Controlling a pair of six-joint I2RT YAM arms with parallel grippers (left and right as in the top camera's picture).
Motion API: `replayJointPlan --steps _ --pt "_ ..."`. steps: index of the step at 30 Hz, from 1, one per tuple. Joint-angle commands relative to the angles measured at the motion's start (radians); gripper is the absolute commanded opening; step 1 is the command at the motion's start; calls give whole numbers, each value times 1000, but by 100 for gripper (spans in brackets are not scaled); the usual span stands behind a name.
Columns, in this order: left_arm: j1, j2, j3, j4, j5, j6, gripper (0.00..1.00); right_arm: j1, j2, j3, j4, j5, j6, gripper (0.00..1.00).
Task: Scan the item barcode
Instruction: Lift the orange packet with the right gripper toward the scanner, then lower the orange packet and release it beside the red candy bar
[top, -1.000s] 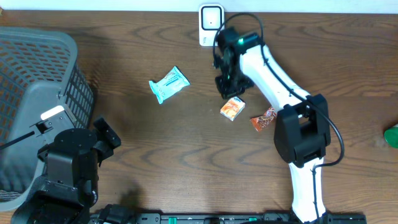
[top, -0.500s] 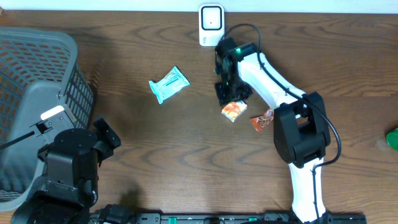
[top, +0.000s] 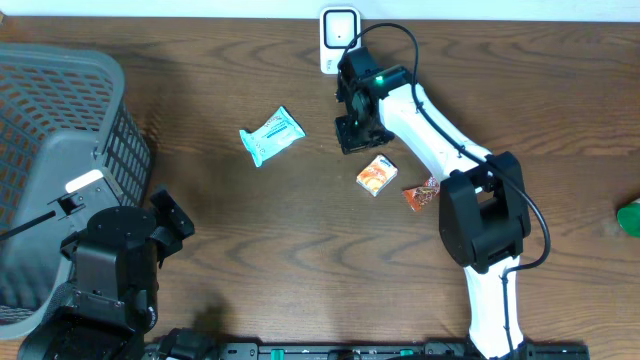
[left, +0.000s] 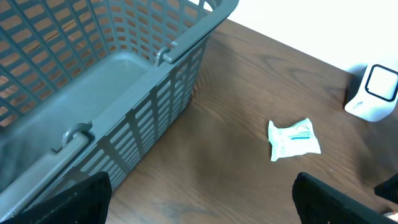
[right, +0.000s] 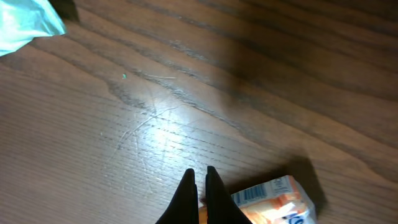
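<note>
While the right pincer (right: 199, 177) is closed, seemingly empty, the packet (right: 273, 198) lies beside it.

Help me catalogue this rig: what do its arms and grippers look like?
The right arm has white links, black joints, a looping black cable and a green light; right fingers slim, black, tapered. The left arm is black and blocky; left fingers broad, black.
</note>
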Motion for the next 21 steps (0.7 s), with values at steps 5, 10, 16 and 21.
replayJointPlan --steps 5,10,16,21 --pt "5 3 -4 0 -13 -2 93 7 34 -13 -26 3 40 1" --pt "5 3 -4 0 -13 -2 93 14 40 -13 -86 8 39 1" --pt "5 3 -4 0 -13 -2 93 17 41 -16 -150 33 40 1" --pt "5 3 -4 0 -13 -2 93 21 42 -49 -182 32 38 1"
